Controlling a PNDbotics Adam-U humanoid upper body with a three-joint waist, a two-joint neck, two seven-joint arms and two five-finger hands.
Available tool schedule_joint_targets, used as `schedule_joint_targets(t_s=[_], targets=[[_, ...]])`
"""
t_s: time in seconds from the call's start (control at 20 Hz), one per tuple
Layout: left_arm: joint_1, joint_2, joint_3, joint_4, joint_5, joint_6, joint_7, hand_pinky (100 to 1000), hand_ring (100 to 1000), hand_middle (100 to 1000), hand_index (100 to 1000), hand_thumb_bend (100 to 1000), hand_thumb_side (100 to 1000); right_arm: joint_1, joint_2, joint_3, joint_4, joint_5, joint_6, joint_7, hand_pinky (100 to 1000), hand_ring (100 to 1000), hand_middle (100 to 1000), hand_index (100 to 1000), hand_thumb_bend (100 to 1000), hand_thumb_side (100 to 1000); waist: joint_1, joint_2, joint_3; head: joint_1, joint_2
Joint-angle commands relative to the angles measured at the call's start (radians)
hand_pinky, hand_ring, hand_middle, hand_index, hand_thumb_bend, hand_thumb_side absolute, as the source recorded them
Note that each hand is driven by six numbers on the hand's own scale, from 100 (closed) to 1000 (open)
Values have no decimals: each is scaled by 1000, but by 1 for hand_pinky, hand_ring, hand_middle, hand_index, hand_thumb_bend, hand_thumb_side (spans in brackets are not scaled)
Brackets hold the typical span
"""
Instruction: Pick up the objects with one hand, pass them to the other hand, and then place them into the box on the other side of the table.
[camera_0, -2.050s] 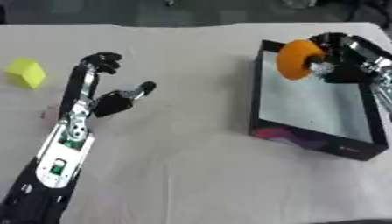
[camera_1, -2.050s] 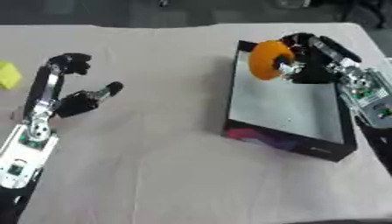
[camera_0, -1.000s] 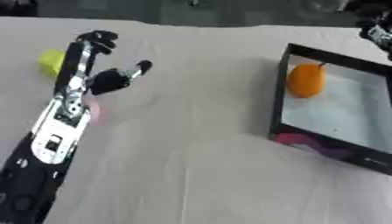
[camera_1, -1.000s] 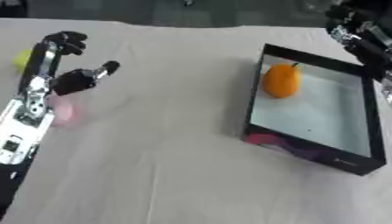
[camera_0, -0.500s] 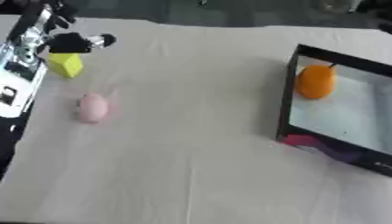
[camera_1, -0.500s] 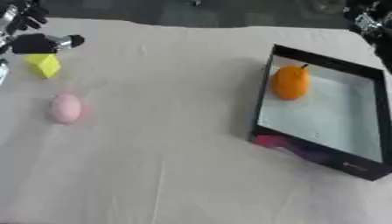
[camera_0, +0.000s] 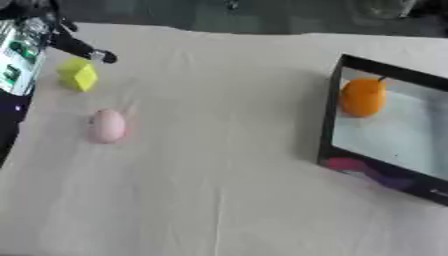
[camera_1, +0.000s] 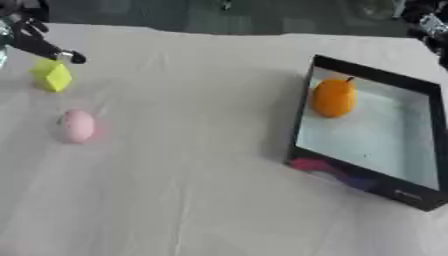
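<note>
A black-walled box (camera_1: 302, 112) with a pale floor is seen on the right part of the desk (camera_0: 219, 165), which is covered in a light cloth. An orange fruit-shaped object (camera_1: 333, 97) lies inside the box, against its left wall near the far corner. Well left of the box, a yellow block (camera_0: 78, 75) and a pink egg-shaped object (camera_0: 107, 125) are set on the desk, the pink one nearer the camera than the block, the two apart. The left hand (camera_0: 74, 45) is seen at the upper left, far from the box, just above and beside the yellow block without touching it; one finger or thumb is stretched out straight towards the box, nothing is held, so it reads as open. Of the right hand (camera_1: 426, 20) only a dark blurred bit is shown at the top right corner in the right eye view, beyond the box's far side; whether its fingers are open or curled cannot be told.
</note>
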Motion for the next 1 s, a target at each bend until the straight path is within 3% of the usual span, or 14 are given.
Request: schedule_joint_targets(t_s=[0.05,0.45,1.0], targets=[[-46,3,45,43,-87,42,0,914,838,749,835,842,327,-21,-24,-8,-15,5,1,1,1000,1000,956,976,100,657,-8,-43,-5,15,-30],[-95,7,113,117,-207,154,46,929,856,754,826,832,282,-31,-2,-6,-16,26,2,3,1000,1000,950,973,100,683,-17,-11,-22,51,-43],[-104,13,141,159,-217,236,47,942,869,762,801,807,306,-28,11,-8,-13,45,6,-4,1000,1000,945,970,100,703,-15,8,-36,83,-53]])
